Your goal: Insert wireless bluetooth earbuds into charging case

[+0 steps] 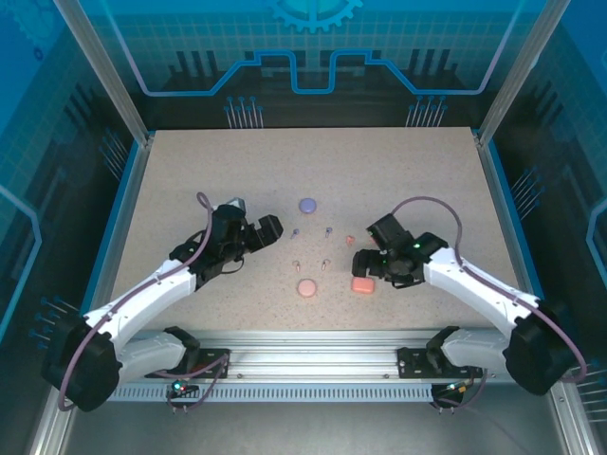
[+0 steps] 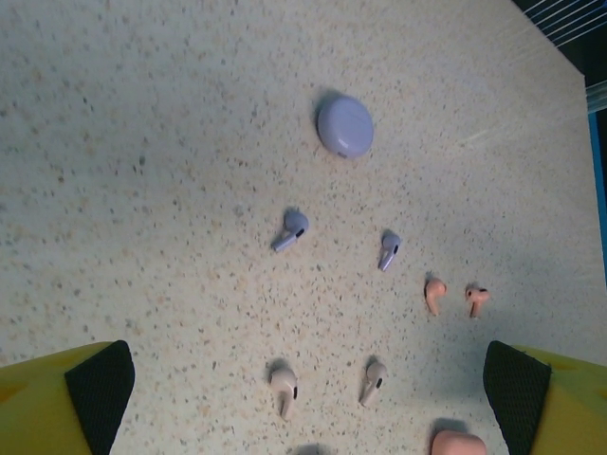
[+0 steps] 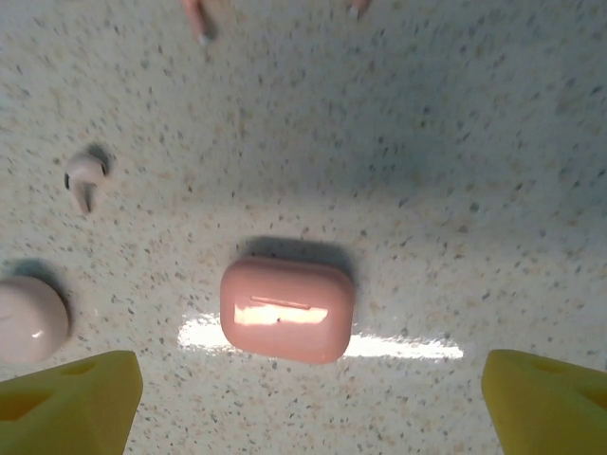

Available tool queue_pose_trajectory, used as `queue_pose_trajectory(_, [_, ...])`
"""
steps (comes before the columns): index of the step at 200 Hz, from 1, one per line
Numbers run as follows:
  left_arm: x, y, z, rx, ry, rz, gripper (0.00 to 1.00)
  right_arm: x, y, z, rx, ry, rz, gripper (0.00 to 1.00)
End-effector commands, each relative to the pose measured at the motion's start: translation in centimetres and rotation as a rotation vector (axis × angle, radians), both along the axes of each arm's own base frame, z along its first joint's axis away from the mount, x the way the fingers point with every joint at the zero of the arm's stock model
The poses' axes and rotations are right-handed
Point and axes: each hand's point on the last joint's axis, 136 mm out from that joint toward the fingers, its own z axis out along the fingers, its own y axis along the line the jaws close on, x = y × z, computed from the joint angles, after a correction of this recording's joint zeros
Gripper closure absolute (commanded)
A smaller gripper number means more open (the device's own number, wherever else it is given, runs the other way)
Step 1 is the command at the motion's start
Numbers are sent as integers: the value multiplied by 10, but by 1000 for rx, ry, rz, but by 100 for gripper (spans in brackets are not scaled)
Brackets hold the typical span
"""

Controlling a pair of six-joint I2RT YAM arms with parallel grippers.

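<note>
though both wide open and empty, left end effector (image 2: 308,393), right end effector (image 3: 313,389) near six earbuds (image 2: 291,230), three cases (image 2: 344,126)

1. Top camera: high behind the arm bases (image 1: 194,358), looking down over the whole bench (image 1: 190,190).
2. Left wrist: nearer, angled down at mid-bench.
3. Right wrist: closest, over the salmon case (image 3: 287,310), which the others also show.
</note>
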Motion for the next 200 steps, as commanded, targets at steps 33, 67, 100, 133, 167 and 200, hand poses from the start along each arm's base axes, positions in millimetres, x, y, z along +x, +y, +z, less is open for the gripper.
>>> queue_pose_trajectory(33, [-7, -16, -7, -53, 90, 4, 1, -3, 12, -9, -113, 61, -95, 6])
queue_pose_trajectory(67, [-9, -19, -11, -60, 89, -14, 1, 2, 23, -23, -177, 99, -90, 7])
queue_pose_trajectory(100, [-8, -24, -6, -81, 68, -37, 1, 6, 26, -37, -245, 135, -90, 8])
queue_pose_trajectory(133, [-6, -28, -3, -74, 61, -62, 1, 2, 23, -50, -255, 157, -108, 8])
queue_pose_trajectory(167, [-4, -29, -1, -63, 53, -75, 1, -2, 23, -59, -245, 171, -122, 9])
queue_pose_trajectory(200, [-2, -32, -3, -64, 59, -83, 1, -4, 22, -65, -237, 180, -128, 10])
